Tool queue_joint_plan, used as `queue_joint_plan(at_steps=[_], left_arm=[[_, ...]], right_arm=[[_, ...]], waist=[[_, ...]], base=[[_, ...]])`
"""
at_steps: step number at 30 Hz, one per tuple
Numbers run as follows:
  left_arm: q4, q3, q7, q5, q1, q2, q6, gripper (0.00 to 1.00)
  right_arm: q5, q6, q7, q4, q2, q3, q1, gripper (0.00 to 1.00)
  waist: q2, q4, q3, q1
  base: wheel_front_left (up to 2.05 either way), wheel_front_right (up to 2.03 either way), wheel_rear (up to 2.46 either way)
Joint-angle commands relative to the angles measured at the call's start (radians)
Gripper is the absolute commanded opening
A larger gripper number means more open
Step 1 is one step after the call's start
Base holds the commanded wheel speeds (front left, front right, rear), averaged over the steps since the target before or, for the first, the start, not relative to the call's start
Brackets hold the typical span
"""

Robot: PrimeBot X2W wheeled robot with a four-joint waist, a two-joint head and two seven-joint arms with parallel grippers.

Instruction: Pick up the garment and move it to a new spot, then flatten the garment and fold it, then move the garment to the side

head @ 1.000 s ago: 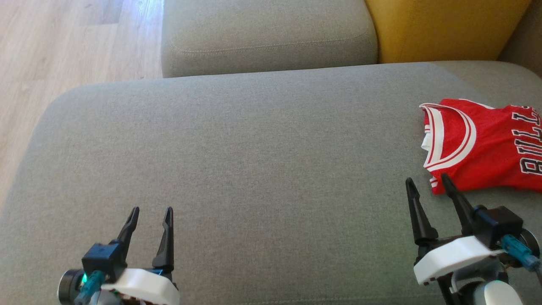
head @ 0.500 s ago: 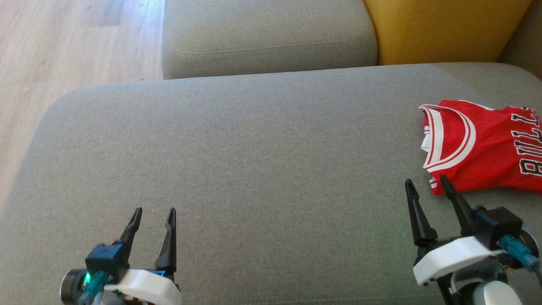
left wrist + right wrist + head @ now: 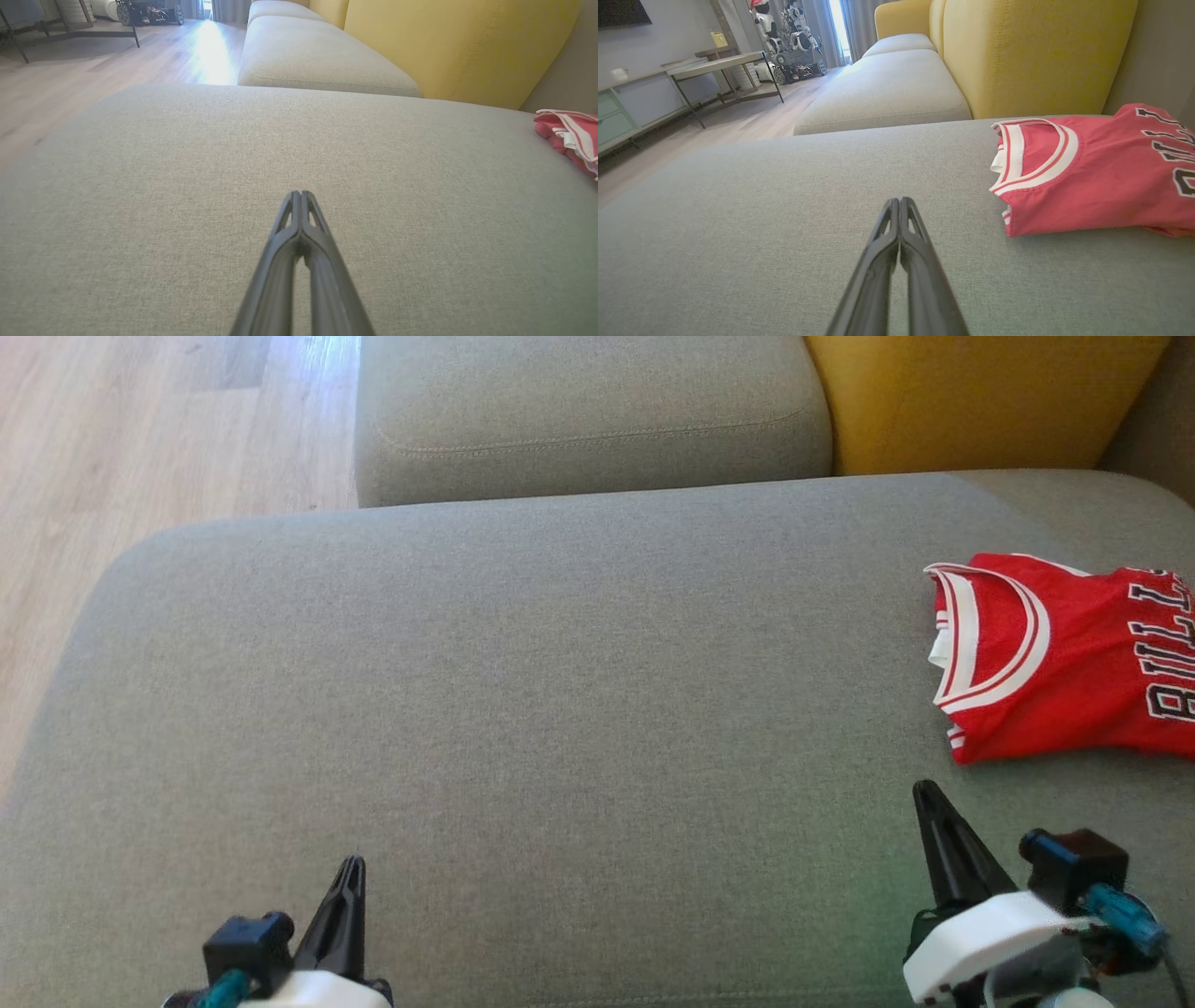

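Folding looks finished: the red basketball jersey point(image 3: 1064, 658) lies folded flat at the right end of the grey sofa seat point(image 3: 560, 709), so the last step, moving it aside, appears done. Both the left gripper point(image 3: 352, 868) and the right gripper point(image 3: 926, 795) have their fingers pressed together on nothing, low over bare cushion. The right one sits near the jersey's front corner without touching it. The next move probably calls only for keeping the arms clear. A yellow back cushion point(image 3: 980, 401) stands behind the jersey, with a second seat cushion point(image 3: 588, 420) and wood floor point(image 3: 140, 448) beyond; nothing blocks the way.
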Motion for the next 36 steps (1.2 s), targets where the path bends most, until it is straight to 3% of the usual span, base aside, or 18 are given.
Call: queue_joint_plan(at_steps=[1,36], left_arm=[[-0.03,0.015,0.004,-0.02,-0.046,0.003,-0.003,0.0],[0.001,0.111,0.084,-0.408,-0.111,-0.023,-0.073,0.0]], right_arm=[[0.025,0.0,-0.003,-0.03,-0.005,-0.004,-0.037,0.0],[0.466,0.0,-0.007,0.038,-0.023,-0.025,-0.097,0.0]], waist=[[0.0,0.0,0.0,0.0],[0.0,0.0,0.013,0.0]], base=[[0.0,0.0,0.0],[0.0,0.0,0.0]])
